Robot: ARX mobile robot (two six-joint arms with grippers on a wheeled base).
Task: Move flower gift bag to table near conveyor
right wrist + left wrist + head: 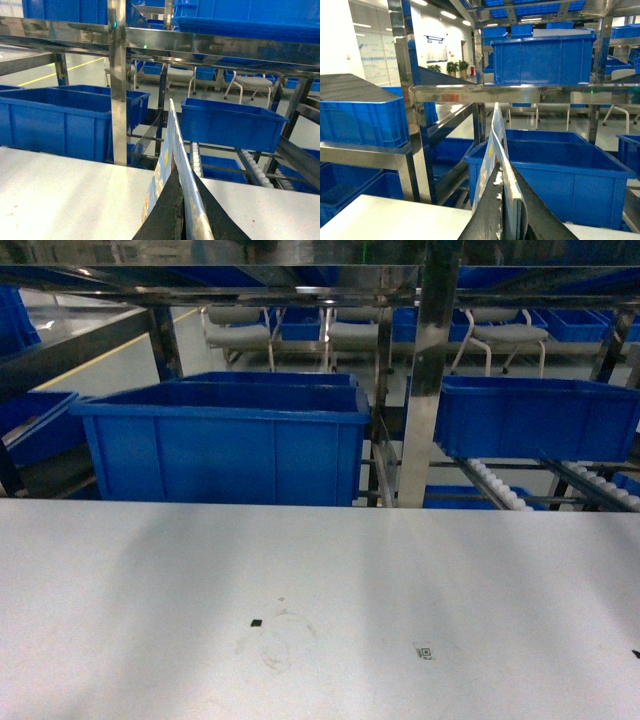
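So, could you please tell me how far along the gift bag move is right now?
Done: each gripper, left and right, is shut on the gift bag, which is lifted. In hand: carrying it above the table beside the conveyor. Left: setting it down; the head view shows no bag there.

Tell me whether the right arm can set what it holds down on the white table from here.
Probably yes. The right gripper is shut on a flat printed sheet, seemingly the gift bag's edge, and bare white table lies directly below with nothing between. The blue bin and conveyor stand beyond the table's far edge.
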